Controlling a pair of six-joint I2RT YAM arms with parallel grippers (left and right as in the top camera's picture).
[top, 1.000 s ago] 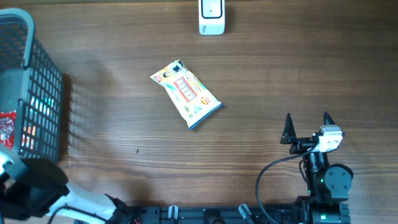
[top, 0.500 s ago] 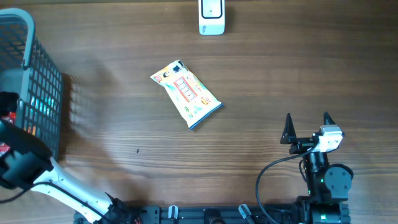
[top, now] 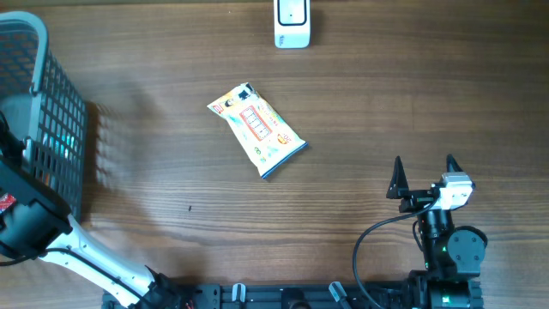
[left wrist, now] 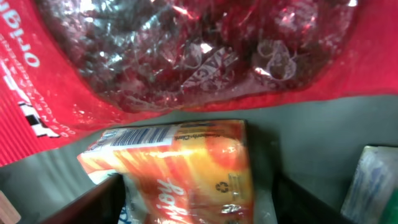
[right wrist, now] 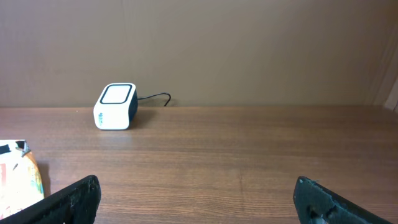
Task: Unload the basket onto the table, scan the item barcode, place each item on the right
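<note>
Orange pack point(left wrist: 186, 165) in basket point(top: 60, 112): left arm point(top: 34, 225) newly lowered over it, left jaws narrowing either side (grip unclear), right jaws spread idle; pickup for scanning beginning.

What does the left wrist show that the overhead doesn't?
Left wrist only: an orange-yellow plastic packet with a printed barcode, straddled by the open left gripper, beside a shiny red plastic bag of dark contents.
Overhead only: a flat yellow snack packet on the brown wooden table, the white box-shaped scanner and the open right gripper.
Both: the grey plastic mesh basket, seen from the wrist only as its grey floor.
</note>
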